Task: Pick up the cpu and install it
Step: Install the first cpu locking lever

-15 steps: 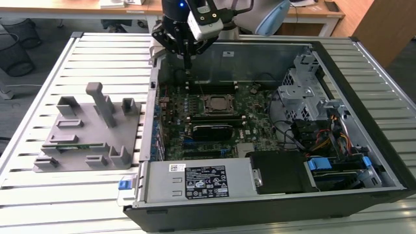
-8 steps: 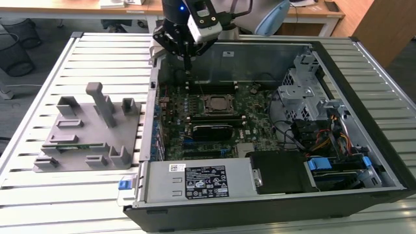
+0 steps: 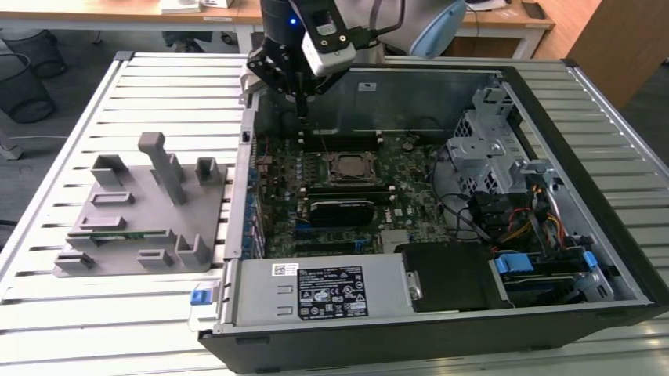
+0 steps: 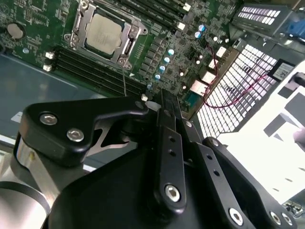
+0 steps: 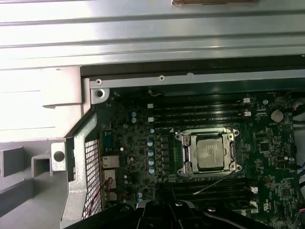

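Slatted tabletop (image 3: 63, 313) holds open computer case (image 3: 585, 102) | cpu (image 5: 211, 152) sits in socket (image 5: 182, 168) | my gripper (image 3: 302, 100) hovers above, jaws together, holding nothing

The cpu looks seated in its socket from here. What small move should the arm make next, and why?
Probably a short straight lift. The silvery-white square cpu lies flat inside the metal-framed black socket, and the black gripper hangs above the green motherboard, apart from the chip.
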{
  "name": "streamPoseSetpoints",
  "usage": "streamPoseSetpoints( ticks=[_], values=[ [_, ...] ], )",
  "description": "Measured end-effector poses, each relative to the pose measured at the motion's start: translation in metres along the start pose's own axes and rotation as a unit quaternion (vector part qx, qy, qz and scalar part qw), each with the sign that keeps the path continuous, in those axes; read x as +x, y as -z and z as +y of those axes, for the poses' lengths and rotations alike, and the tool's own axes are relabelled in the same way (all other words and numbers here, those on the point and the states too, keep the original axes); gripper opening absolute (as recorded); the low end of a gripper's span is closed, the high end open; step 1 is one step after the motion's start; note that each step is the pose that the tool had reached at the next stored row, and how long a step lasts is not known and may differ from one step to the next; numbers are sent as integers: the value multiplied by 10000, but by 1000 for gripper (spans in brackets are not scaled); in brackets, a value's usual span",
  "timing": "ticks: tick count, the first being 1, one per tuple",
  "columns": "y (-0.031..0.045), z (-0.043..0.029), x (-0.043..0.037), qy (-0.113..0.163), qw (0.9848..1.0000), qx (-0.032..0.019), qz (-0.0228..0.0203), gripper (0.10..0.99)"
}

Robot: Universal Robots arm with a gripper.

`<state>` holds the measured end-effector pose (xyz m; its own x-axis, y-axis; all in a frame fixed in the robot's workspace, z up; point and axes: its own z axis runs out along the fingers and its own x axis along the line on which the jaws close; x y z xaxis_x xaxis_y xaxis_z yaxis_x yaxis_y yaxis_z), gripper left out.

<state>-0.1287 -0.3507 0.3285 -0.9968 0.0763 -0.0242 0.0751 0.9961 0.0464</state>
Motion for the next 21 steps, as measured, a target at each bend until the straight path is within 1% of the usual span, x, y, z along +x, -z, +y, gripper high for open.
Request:
streamPoseSetpoints(
  ticks=[3, 5, 12, 18, 21],
  values=[
    [-20, 37, 3, 0, 10000, 0, 0, 106],
    [-52, 60, 6, 0, 10000, -2, -1, 106],
    [-175, 57, 9, 0, 10000, -2, 0, 106],
    [-181, 61, 10, 0, 10000, -3, -1, 106],
    [-202, 90, 12, 0, 10000, -2, 0, 106]
  ],
)
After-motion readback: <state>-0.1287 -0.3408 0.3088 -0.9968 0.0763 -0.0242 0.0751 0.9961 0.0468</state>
